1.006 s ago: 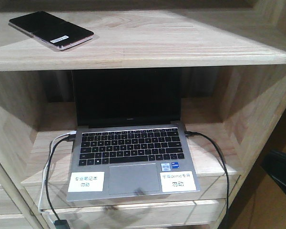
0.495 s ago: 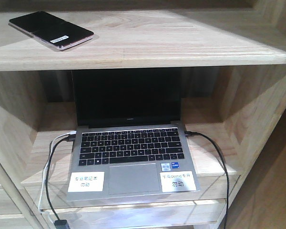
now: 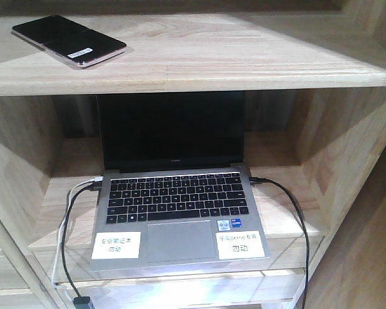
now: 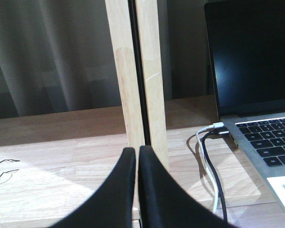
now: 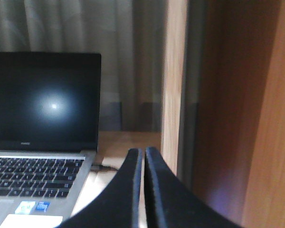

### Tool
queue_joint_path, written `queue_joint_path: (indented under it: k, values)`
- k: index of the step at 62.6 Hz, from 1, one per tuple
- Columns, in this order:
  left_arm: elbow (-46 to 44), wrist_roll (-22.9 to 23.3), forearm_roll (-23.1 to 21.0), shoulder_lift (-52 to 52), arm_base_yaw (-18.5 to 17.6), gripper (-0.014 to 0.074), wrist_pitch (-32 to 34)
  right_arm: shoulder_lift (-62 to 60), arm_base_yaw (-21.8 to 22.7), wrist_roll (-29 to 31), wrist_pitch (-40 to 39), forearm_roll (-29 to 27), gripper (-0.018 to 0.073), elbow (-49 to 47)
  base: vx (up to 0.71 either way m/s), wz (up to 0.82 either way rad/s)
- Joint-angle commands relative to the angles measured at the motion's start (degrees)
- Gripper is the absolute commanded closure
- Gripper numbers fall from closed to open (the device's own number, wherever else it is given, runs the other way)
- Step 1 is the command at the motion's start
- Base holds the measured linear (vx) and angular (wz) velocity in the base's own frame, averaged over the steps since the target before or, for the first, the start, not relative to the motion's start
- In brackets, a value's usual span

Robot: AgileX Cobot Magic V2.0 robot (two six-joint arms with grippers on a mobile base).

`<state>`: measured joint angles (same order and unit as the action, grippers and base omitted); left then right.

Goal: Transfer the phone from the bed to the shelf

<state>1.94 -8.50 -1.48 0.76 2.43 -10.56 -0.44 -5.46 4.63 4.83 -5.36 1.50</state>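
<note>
Nearest to the cameras, the left gripper (image 4: 136, 156) has its two black fingers pressed together with nothing between them; it hovers at the level of the lower board, beside a pale wooden upright (image 4: 137, 76) and just left of the laptop's cables (image 4: 210, 156). The right gripper (image 5: 143, 159) is likewise closed and empty, at the laptop's right edge near the side panel (image 5: 173, 80). Between them sits the open grey laptop (image 3: 177, 193) on the lower board. Farther and higher, the phone (image 3: 68, 40) lies flat on the shelf (image 3: 244, 55), at its left end, long axis running diagonally from rear left to front right, sticker end toward the front edge. The phone thus lies above both grippers and toward the left side, so the left arm appears nearer. The bed is not in view. Judged from this placement, the transfer has yet to be made and a grasp is still needed.
</note>
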Motion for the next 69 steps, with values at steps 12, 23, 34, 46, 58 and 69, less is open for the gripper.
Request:
queue_joint_path:
  k: [12,23,34,46,58,69]
  values:
    - [-1.2,0.3,-0.5,0.8,-0.2,0.0595,4.1,-0.9,0.5,-1.4,-6.1,3.9,0.0564,0.4,0.00,0.00]
    - [-1.2,0.3,-0.5,0.8,-0.2,0.0595,4.1,-0.9,0.5,-1.8,-7.0,3.9,0.0564,0.4,0.00,0.00]
    - [-1.2,0.3,-0.5,0.8,-0.2,0.0595,4.1,-0.9,4.0,-3.1,-7.6,4.0,0.0564,0.4,0.00,0.00]
    - [-1.2,0.3,-0.5,0.8,-0.2,0.0595,4.1,-0.9,3.8,-2.9,-8.2,4.3,0.0564,0.4,0.00,0.00]
    - [-1.2,0.3,-0.5,0.8,-0.2,0.0595,4.1,-0.9,3.8,-2.9,-8.3,4.3,0.0564,0.4,0.00,0.00]
    - [-1.2,0.3,-0.5,0.8,-0.2,0.0595,4.1,-0.9,3.8,-2.9,-8.2,4.3,0.0564,0.4,0.00,0.00]
